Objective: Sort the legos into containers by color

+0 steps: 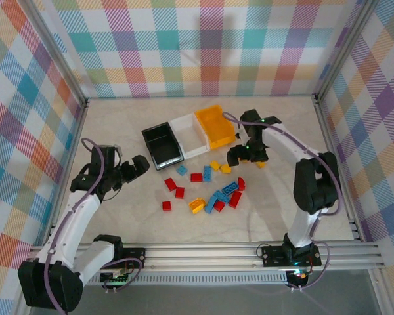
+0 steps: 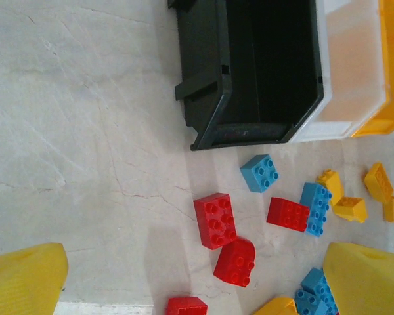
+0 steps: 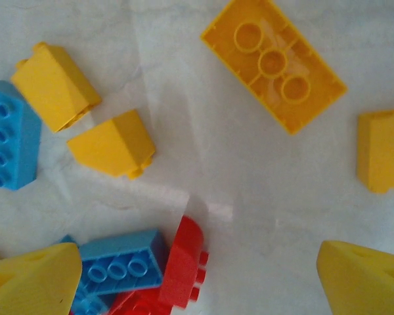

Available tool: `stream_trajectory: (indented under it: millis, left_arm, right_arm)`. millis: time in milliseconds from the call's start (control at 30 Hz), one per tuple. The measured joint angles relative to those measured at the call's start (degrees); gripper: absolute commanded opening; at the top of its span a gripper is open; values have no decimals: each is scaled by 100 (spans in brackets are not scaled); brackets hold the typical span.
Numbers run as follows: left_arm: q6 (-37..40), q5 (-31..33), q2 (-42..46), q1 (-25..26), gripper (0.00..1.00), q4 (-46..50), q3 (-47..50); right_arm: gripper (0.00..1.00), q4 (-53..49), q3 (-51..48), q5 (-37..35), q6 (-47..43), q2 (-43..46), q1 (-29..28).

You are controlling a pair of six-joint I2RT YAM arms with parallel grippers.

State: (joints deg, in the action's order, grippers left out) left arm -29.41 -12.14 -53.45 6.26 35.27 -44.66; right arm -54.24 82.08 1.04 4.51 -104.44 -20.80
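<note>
Marble-grey stone patterning is seen on the counter, on which three containers are joined in one slanted row: one black bin, one white bin and one yellow-orange bin. The legos are scattered loose on the counter just in front of that row. From above, about seven red, five blue and four yellow ones can be counted, though the tight cluster at the right cannot be counted with certainty. The left end effector is held well above the counter, left of the bricks and near the black bin, with its jaws spread wide and nothing gripped. In the left wrist view four red bricks, at least three blue and five yellow are counted below the bins. The right end effector is held over the right side of the scatter, just in front of the yellow-orange bin. Its jaws are also spread, and no brick is pinched. In the right wrist view four yellow pieces are counted, one being an upturned yellow brick whose three hollow tubes are shown. A rounded red brick is seen touching a blue brick between the jaws.
</note>
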Motion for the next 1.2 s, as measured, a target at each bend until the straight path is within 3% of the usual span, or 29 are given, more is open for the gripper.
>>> stream_trajectory:
  millis: [300,1200]
  left_arm:
    - [-24,-44,28,0,100,146,-4]
    - [-146,-22,-651,0,100,212,-238]
  right_arm:
    - [84,107,485,-424,-323,-702,9]
    - [77,177,1545,-793,-503,-2009,208]
